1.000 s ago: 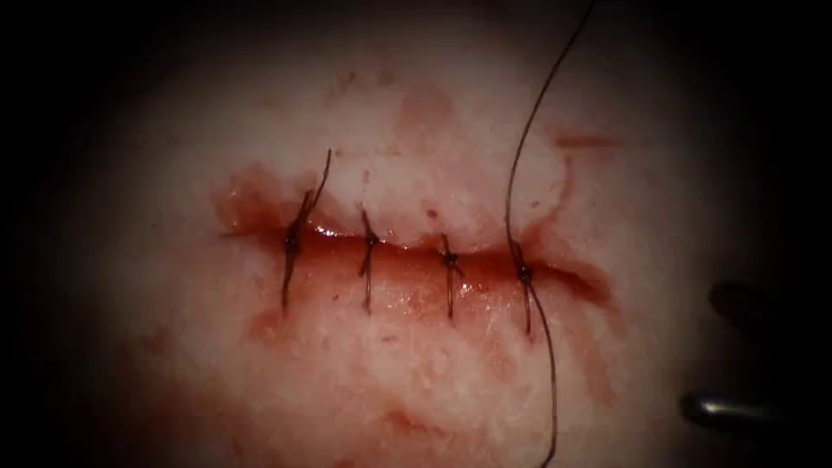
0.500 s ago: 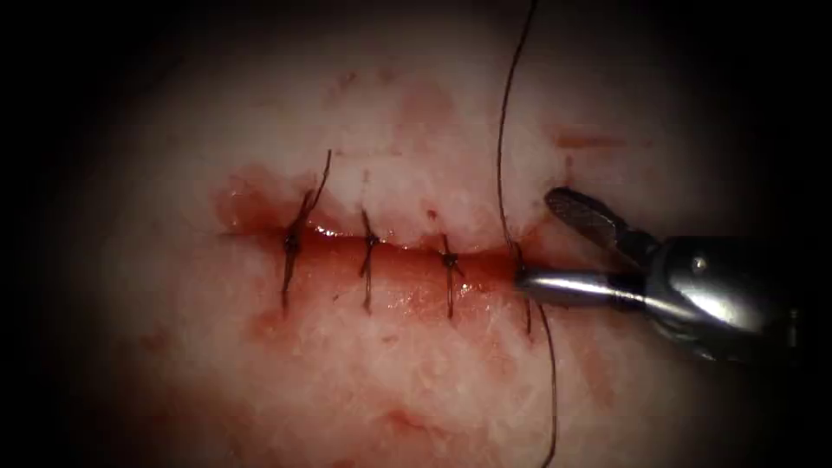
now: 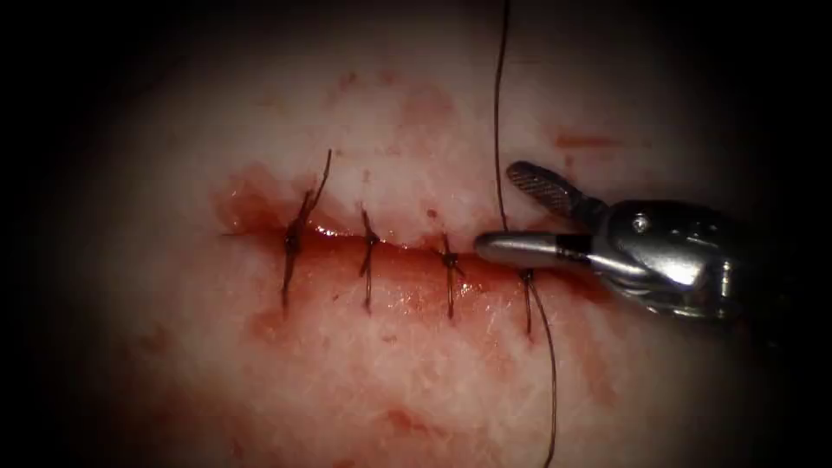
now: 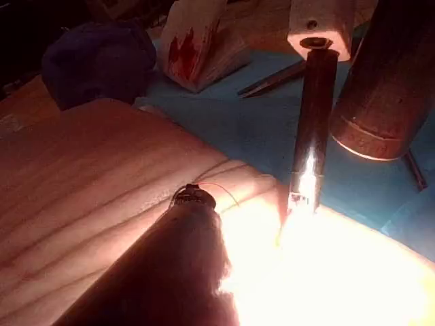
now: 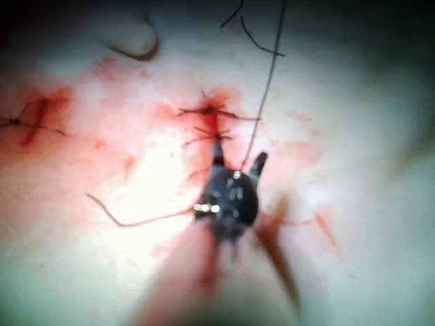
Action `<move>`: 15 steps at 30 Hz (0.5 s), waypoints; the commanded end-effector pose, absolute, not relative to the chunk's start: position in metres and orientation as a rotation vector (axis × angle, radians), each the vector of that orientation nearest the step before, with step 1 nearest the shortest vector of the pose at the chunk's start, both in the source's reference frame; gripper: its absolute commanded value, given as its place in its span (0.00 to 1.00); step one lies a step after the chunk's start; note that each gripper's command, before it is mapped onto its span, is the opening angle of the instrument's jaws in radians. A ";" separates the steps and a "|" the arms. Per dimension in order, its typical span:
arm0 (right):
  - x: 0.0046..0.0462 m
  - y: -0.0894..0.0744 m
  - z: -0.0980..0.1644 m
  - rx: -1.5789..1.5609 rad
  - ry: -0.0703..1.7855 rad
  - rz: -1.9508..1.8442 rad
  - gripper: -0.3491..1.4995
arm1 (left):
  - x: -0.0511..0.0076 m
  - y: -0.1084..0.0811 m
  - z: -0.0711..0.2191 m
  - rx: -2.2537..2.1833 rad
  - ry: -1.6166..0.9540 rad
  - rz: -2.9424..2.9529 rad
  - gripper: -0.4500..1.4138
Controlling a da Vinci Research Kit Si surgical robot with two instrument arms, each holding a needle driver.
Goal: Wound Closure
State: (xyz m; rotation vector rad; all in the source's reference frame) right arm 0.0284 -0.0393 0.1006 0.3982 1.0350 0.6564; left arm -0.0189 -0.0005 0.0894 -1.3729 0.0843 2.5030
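Observation:
The tissue has a horizontal cut crossed by several knotted stitches. From the rightmost knot one strand of thread rises straight out of view and another runs down the near side. My right tool reaches in from the right with its jaws open and holds nothing. Its lower jaw lies across the cut just above that knot, and the rising strand passes by its jaw tips. The right tool is also open beside the thread in its wrist view. The left tool's shaft hangs over the tissue.
Red fluid pools along the cut. A short cut end sticks up from the leftmost stitch. A dark curved piece, perhaps the needle, lies on the tissue away from the tools. Stained gauze rests on the blue drape.
The right tool came in from the right edge with its jaws open and moved left and up to the rightmost knot. The rising strand swung left and now stands nearly upright.

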 end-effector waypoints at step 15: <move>0.0328 -0.039 0.103 0.413 1.023 0.619 0.94 | -0.0202 -0.001 0.088 -1.421 0.094 2.498 0.00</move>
